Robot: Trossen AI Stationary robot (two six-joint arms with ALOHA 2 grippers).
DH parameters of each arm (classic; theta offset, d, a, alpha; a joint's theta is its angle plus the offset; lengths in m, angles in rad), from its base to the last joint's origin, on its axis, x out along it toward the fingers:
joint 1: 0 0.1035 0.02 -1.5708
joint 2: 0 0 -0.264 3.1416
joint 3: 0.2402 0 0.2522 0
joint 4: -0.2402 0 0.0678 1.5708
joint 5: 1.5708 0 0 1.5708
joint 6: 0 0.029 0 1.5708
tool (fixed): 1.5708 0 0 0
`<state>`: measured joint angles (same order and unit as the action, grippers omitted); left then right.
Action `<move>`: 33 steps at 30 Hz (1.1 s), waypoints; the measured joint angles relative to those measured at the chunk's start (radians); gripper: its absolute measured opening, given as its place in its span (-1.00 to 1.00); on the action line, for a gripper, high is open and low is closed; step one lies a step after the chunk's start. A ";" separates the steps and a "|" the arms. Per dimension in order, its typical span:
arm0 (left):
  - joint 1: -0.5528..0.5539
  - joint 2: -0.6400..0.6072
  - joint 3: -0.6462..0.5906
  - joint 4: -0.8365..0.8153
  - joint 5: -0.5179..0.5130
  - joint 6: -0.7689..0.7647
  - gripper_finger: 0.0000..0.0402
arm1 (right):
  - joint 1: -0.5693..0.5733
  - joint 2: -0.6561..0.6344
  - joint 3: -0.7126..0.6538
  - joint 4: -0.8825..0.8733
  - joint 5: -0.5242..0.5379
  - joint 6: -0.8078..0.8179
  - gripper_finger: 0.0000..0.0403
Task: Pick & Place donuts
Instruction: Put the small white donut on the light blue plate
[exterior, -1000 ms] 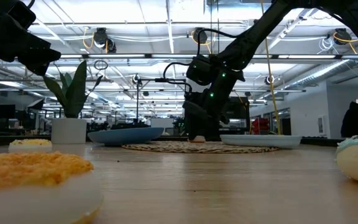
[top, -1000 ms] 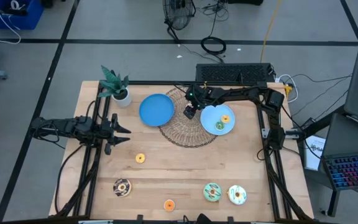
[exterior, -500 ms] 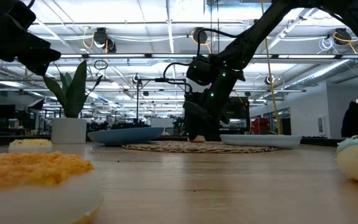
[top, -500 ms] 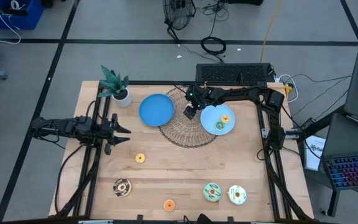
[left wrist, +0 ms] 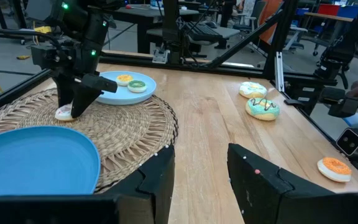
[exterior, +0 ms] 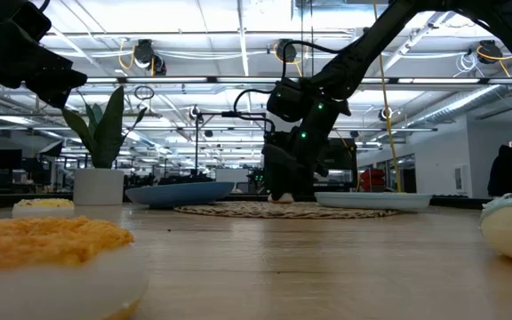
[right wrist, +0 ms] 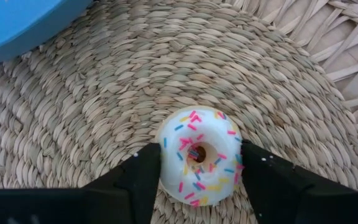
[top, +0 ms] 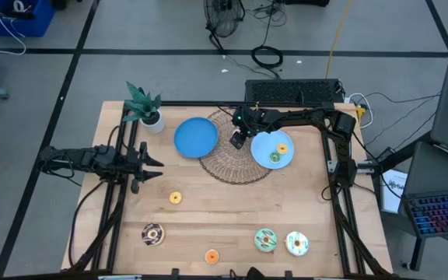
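A small white donut with coloured sprinkles (right wrist: 199, 155) lies flat on the wicker mat (top: 232, 167). My right gripper (right wrist: 201, 152) is down on it, slanting from the table's far right (top: 237, 141). An orange donut (top: 282, 148) and a green donut (top: 274, 158) lie on the light blue plate (top: 263, 155). Several more donuts lie on the near half of the table, among them a chocolate one (top: 152, 233) and a green one (top: 265, 239). My left gripper (top: 154, 165) hovers open at the left edge, holding nothing. My right gripper has the white sprinkled donut between its two fingers, one against each opposite side of the ring (right wrist: 165, 163). The fingers slant down from the table's far right. The donut lies flat on the wicker mat, its frosting up.
A darker blue plate (top: 196, 137) overlaps the mat's left side. A potted plant (top: 145, 105) stands at the far left corner. Small orange donuts (top: 175, 197) (top: 211, 256) and a white-frosted one (top: 296, 243) lie on the bare wood.
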<state>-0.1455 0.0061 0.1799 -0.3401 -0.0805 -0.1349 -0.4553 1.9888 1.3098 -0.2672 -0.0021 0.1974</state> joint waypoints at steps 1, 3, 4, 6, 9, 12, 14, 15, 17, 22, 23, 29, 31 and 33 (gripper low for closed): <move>0.000 0.000 0.000 0.000 0.000 0.000 -0.26 | 0.000 0.000 0.000 0.000 0.000 0.000 -0.06; 0.000 0.000 0.000 0.000 0.000 0.000 -0.26 | 0.000 0.000 0.000 0.000 0.000 0.000 -0.10; 0.000 0.000 0.000 0.000 0.000 0.000 -0.26 | 0.000 0.000 0.000 0.001 0.000 0.000 -0.12; 0.000 0.000 0.000 0.000 0.000 0.000 -0.26 | 0.000 0.000 0.000 0.001 0.000 0.000 -0.15; 0.000 0.000 0.000 0.000 0.000 0.000 -0.26 | 0.000 0.000 0.000 0.001 -0.001 0.000 -0.17; 0.000 0.000 0.000 0.000 0.000 0.000 -0.26 | 0.000 0.000 0.000 0.001 -0.002 0.000 -0.17; 0.000 0.000 0.000 0.000 0.000 0.000 -0.26 | 0.000 0.000 0.000 0.001 -0.002 0.000 -0.17; 0.000 0.000 0.000 0.000 0.000 0.000 -0.26 | 0.000 0.000 0.000 0.001 -0.003 0.000 -0.17; 0.000 0.000 0.000 0.000 0.000 0.000 -0.26 | 0.000 0.000 0.000 0.001 -0.003 0.000 -0.17; 0.000 0.000 0.000 0.000 0.000 0.000 -0.26 | 0.000 -0.001 0.000 0.001 -0.003 0.000 -0.17; 0.000 0.000 0.000 0.000 0.000 0.000 -0.26 | 0.000 -0.001 0.000 0.001 -0.003 0.000 -0.17; 0.000 0.000 0.000 0.000 0.000 0.000 -0.26 | 0.001 -0.040 0.001 -0.013 -0.003 0.000 -0.17; 0.000 0.000 0.000 0.000 0.000 0.000 -0.26 | 0.005 -0.060 0.001 -0.018 -0.003 0.000 -0.17; 0.000 0.000 0.000 0.000 0.000 0.000 -0.26 | 0.012 -0.082 0.002 -0.031 -0.003 0.000 -0.17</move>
<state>-0.1452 0.0061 0.1799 -0.3401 -0.0805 -0.1349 -0.4435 1.9070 1.3117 -0.2985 -0.0051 0.1974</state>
